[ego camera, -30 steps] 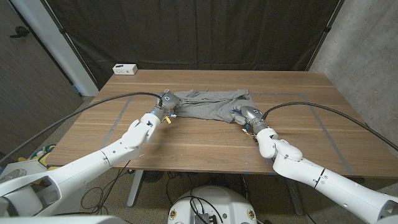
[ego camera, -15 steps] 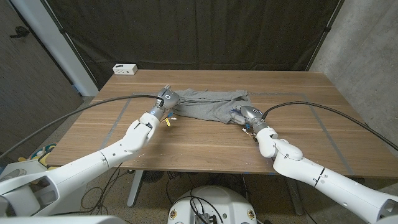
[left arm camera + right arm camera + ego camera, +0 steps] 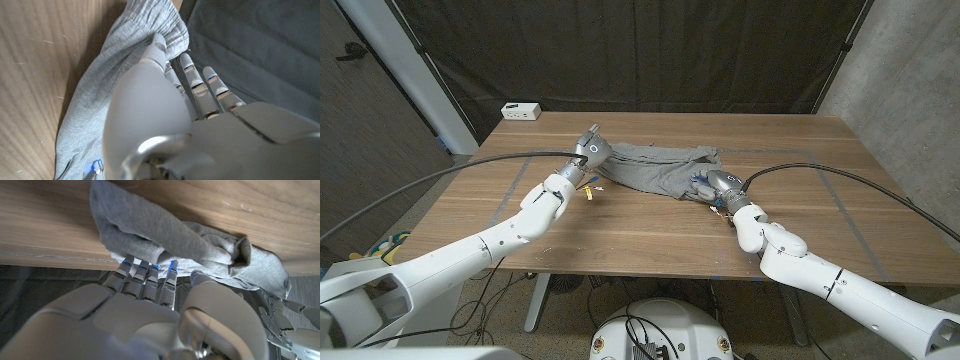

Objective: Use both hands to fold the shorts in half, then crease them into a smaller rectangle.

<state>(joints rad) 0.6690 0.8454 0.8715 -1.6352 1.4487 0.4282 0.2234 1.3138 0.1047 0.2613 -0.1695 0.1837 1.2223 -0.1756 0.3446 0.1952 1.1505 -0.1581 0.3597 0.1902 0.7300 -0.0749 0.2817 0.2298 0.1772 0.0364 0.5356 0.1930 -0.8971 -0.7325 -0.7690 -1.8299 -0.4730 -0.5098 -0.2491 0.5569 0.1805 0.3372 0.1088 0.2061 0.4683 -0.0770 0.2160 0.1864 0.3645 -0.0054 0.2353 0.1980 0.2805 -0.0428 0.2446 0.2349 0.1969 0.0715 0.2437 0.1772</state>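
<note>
From the head view, my left arm reaches in from seven o'clock across the worktop (image 3: pixel 620 225), and my left hand (image 3: pixel 588 152) sits at the left end of the grey shorts (image 3: pixel 655 168), raised a little, with the cloth edge against it. My right arm comes in from five o'clock; my right hand (image 3: pixel 716 186) rests at the right end of the shorts, fingers turned toward the cloth. The shorts lie bunched and crumpled across the far middle of the worktop, toward twelve o'clock, stretched between my two hands. A small white box (image 3: pixel 521 111) stands at the far left corner, near eleven o'clock; any print on it is too small to read.

In the left wrist view, my left hand (image 3: pixel 165 100) has its thumb pressed into the grey shorts (image 3: pixel 100 100), and the other fingers (image 3: pixel 192 82) lie straight and close together beside the fabric. I cannot tell whether the cloth is truly pinched.

In the right wrist view, my right hand (image 3: pixel 150 305) has its fingers (image 3: pixel 145 277) side by side, tips tucked under a gathered fold of the shorts (image 3: pixel 170 240), thumb next to the cloth. A firm hold is not clear from here.
</note>
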